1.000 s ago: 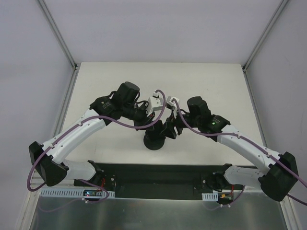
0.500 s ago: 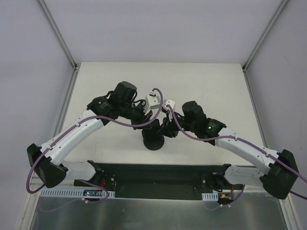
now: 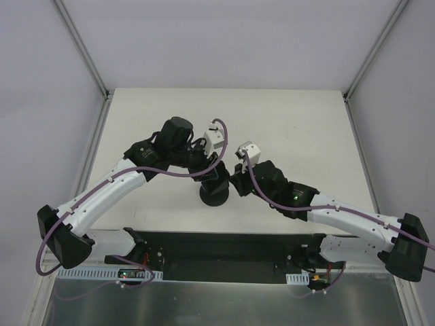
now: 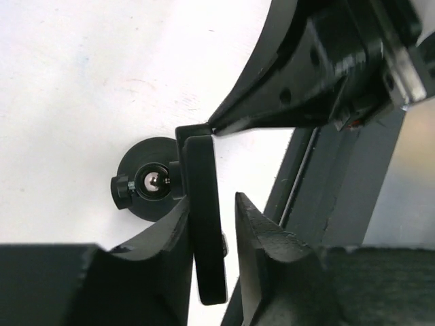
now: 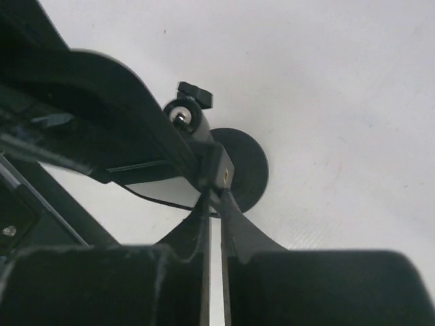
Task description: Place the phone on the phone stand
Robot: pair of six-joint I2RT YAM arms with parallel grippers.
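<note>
Phone stand (image 3: pixel 215 195) on white table (image 3: pixel 306 122), grey walls

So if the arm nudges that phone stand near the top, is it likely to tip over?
Possibly. The phone stand carries its load high on a thin stem, above a small round base. The base looks flat on the table, which should help. A low push would more likely slide it.

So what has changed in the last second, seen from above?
The right arm turned its hand and closed the fingers, still by the stand on the right side. The left hand shifted slightly, closer over the stand. It is opening its fingers around the phone, at the stand's top. The stand's base slid slightly back and to the left on the table.
</note>
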